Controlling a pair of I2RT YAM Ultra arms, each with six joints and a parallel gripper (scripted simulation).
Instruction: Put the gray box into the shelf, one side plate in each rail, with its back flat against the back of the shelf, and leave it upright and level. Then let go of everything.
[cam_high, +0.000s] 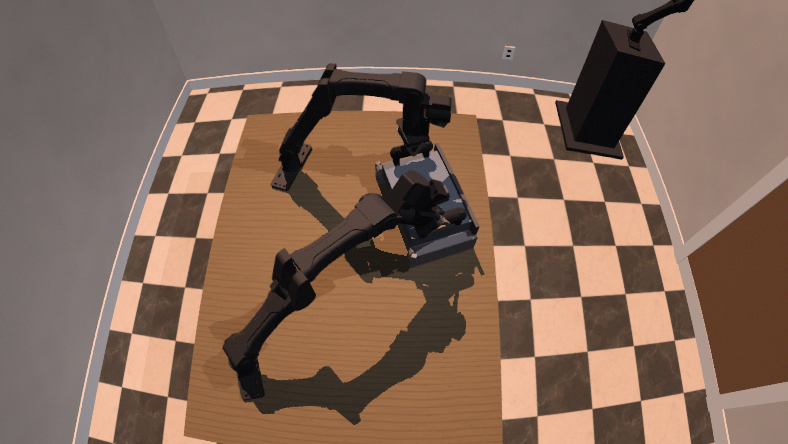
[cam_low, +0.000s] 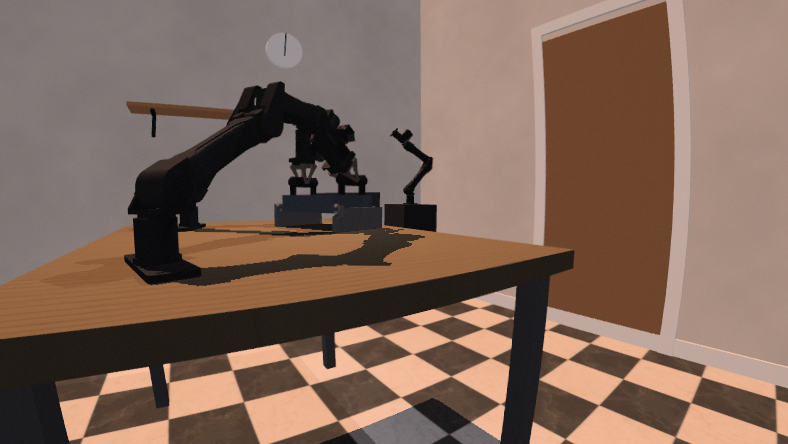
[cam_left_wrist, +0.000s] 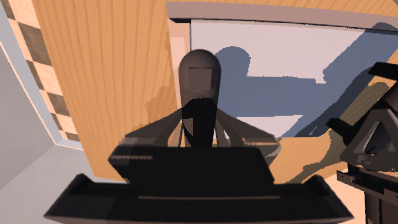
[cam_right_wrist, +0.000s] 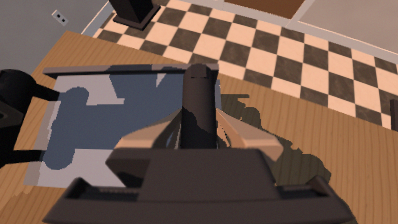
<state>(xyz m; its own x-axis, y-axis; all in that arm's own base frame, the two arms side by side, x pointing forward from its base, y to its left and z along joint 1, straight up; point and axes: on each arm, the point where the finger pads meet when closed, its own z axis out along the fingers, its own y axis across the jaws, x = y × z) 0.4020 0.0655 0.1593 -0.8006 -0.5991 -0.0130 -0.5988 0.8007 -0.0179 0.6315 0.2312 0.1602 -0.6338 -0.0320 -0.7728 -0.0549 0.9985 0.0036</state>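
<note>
The gray box (cam_high: 444, 172) (cam_low: 311, 201) (cam_left_wrist: 290, 50) (cam_right_wrist: 90, 172) lies between the rails of the shelf (cam_high: 441, 247) (cam_low: 358, 219) (cam_left_wrist: 295, 13) (cam_right_wrist: 82, 71), its flat top up and about level. Its rear edge is very close to the shelf's back; a thin dark line shows between them in the left wrist view. Whether the side plates sit fully in the rails is hidden. My left gripper (cam_high: 410, 151) (cam_low: 303, 186) (cam_left_wrist: 199, 112) is shut on the box at its far side. My right gripper (cam_high: 441, 220) (cam_low: 351, 184) (cam_right_wrist: 198, 112) is shut on its near side.
Both grippers stand close together over the shelf. The shelf is near the right edge of the wooden table (cam_high: 341, 325) (cam_low: 308, 281) in the top view. A black pedestal (cam_high: 614, 88) with another arm stands on the floor beyond the table.
</note>
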